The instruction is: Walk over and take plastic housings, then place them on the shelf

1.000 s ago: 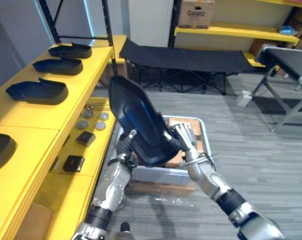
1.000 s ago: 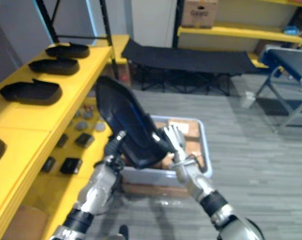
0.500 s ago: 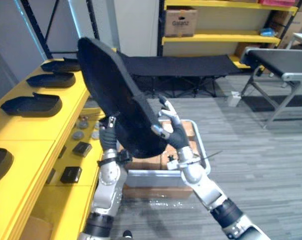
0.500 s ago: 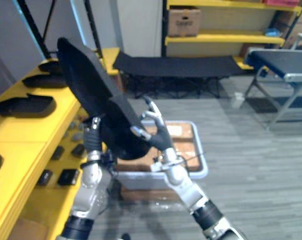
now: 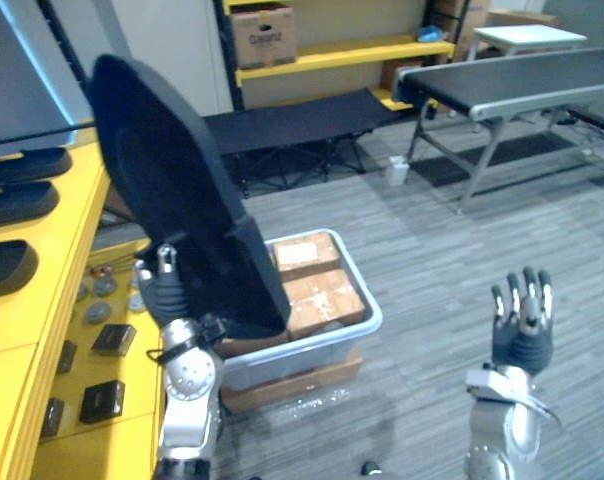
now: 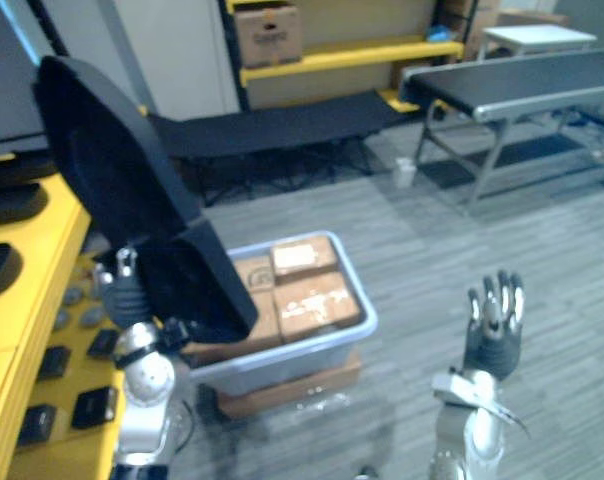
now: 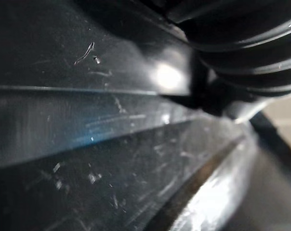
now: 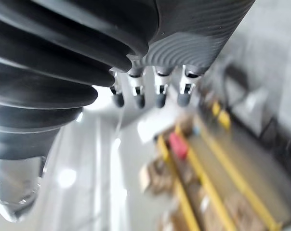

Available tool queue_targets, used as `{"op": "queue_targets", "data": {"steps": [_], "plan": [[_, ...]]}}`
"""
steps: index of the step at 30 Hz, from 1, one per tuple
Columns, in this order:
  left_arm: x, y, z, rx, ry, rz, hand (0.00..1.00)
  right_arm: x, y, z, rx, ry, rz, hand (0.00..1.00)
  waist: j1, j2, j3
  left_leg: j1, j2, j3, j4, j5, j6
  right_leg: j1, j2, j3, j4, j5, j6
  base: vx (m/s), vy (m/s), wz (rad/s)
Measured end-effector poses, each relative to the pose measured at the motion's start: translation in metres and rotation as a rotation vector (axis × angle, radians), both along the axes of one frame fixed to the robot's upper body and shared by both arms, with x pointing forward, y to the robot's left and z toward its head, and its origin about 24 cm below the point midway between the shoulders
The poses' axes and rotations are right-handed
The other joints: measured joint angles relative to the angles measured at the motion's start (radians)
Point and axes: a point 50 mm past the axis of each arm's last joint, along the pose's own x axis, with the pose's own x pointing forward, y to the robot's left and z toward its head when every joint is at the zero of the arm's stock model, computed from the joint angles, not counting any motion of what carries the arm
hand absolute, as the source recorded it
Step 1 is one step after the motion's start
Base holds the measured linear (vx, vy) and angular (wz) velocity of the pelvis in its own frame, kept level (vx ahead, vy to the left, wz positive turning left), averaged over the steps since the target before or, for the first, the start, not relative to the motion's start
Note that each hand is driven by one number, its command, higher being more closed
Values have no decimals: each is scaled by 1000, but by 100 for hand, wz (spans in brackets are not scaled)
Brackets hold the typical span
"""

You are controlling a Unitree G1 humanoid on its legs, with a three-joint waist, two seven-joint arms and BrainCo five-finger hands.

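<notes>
The large black moulded plastic housing (image 5: 172,200) stood almost upright at the near left, carried at its lower end by the left hand (image 5: 165,292). Its long axis ran from that lower end up and away to the far left, so that the top leaned towards the shelving. The left hand was clamped on the housing. The right hand (image 5: 522,325) was raised at the near right, well apart from the housing, with straight, spread fingers (image 8: 159,98) and nothing in it. The yellow steel shelf (image 5: 22,320) lay directly left of the housing, so the left hand was the nearer one for placement. Three similar black housings (image 5: 4,265) lay on its top level towards the far end. The lower level carried small black blocks (image 5: 102,400). A pale grey plastic bin (image 5: 372,322) of brown cardboard boxes (image 5: 317,295) stood just right of the left arm. It was judged not to obstruct a leftward move
</notes>
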Motion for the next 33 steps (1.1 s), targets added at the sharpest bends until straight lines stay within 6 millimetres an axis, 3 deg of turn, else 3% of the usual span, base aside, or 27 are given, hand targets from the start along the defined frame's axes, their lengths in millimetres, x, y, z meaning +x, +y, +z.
{"op": "queue_targets", "data": {"steps": [6, 7, 10, 17, 18, 22, 25, 27, 30, 33], "plan": [[-29, 22, -20, -14, 69, 166, 100, -43, -18, -73, 72, 359, -141, 0, 17, 1, 12, -5, 4, 2, 1, -17, -1, -1, 4, 3, 0, -10, 0, 50, 6, -3], [-32, 22, -21, -14, 74, 175, 100, -46, -18, -76, 74, 375, -142, 0, 21, 2, 15, -6, 4, 2, 1, -19, 0, -2, 4, 4, 1, -11, 0, 47, 12, 2], [-38, 23, -20, -2, 52, 208, 100, -46, -17, -74, 57, 356, -129, 0, 24, -2, 41, -18, 4, -3, 2, -20, 0, -14, 4, 4, 8, -21, 0, 33, 8, 4], [-37, 36, -4, 19, -53, 286, 100, -10, -21, -36, -61, 129, 3, 0, 29, -4, 78, -35, -7, -72, 6, -16, 3, -8, -14, -55, 52, -40, 7, 52, 10, 25], [-37, 41, 2, 42, -77, 331, 100, 3, -19, -26, -93, 77, 63, 0, 39, -1, 86, -48, -13, -102, 20, -19, 6, -7, -26, -84, 77, -54, 11, 52, 28, 78], [-52, 66, 13, 81, -128, 529, 100, 49, 19, 0, -155, -60, 302, 0, 106, 10, 115, -93, -36, -226, 82, -36, 17, 30, -57, -199, 138, -96, 27, 38, 20, 99], [-94, 92, 14, 154, -93, 718, 100, 79, 74, 16, -213, -124, 529, 0, 212, 8, 120, -94, -75, -357, 79, -35, 19, 110, -80, -334, 140, -128, 44, 66, 26, 118], [-119, 103, 14, 214, -41, 794, 100, 96, 101, 23, -261, -143, 626, 0, 284, 5, 121, -98, -97, -432, 73, -30, 25, 153, -81, -402, 135, -131, 46, 60, 30, 117], [-147, 111, 15, 249, -11, 865, 100, 113, 131, 38, -298, -173, 695, 0, 363, -5, 122, -110, -128, -536, 62, -18, 30, 201, -87, -466, 135, -131, 46, 25, 25, 117], [-156, 109, 20, 261, -32, 830, 100, 117, 154, 46, -327, -183, 737, 0, 397, -25, 120, -114, -148, -609, 67, -17, 31, 227, -92, -468, 162, -131, 46, 79, -7, 76]]}}
